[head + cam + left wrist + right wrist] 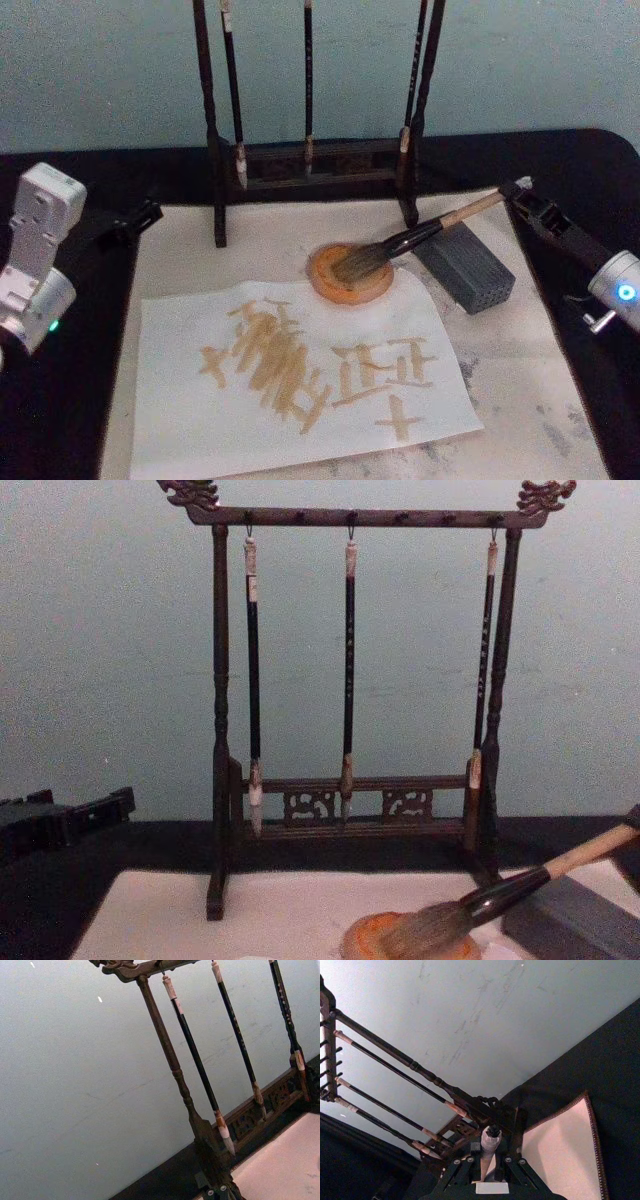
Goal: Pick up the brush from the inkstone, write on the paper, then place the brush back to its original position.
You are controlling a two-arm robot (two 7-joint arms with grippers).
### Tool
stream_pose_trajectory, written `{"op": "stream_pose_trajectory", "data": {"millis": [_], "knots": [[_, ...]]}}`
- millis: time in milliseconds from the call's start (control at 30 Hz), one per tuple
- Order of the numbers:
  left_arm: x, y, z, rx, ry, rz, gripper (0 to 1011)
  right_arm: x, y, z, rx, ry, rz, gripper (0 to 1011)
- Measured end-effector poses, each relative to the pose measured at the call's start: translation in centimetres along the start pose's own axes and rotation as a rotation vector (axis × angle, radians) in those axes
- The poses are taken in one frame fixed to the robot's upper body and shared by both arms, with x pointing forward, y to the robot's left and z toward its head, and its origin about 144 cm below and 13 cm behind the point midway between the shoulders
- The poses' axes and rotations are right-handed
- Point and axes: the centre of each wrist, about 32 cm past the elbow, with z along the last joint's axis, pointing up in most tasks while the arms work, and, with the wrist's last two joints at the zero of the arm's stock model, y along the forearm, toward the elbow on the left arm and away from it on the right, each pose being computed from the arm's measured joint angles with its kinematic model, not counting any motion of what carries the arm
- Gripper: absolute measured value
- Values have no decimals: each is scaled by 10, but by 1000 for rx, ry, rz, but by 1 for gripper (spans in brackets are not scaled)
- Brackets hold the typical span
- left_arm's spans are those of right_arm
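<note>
1. Pale blue-green wall rises behind a black table, where a cream felt mat lies under the paper.
2. That paper, lower centre of the head view, carries tan brush strokes.
3. At frame centre the brush rests with its bristles on the round orange inkstone, its handle leaning over a grey block.
4. From the right edge, the right gripper is closed on the brush's handle end.
5. At the left edge sits the left gripper; it is fully open.
6. Behind stands a dark wooden brush rack with three thin hanging brushes.
</note>
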Motion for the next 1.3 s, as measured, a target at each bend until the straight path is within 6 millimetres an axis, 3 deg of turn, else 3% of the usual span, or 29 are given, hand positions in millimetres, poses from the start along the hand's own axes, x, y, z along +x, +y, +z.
{"op": "stream_pose_trajectory", "data": {"millis": [433,567,767,867,1100,1300], "knots": [[0,0,0,0,0,0,1002,0,0,0,0,0,0,169],[0,0,0,0,0,0,1002,0,-1,0,0,-1,-3,254],[0,0,0,0,0,0,1002,-6,-3,3,-4,-43,-5,518],[0,0,0,0,0,0,1002,-10,-4,7,-11,-70,-19,580],[0,0,0,0,0,0,1002,-15,-7,13,-20,-119,-54,839],[0,0,0,0,0,0,1002,-17,-11,16,-23,-158,-85,979]]}}
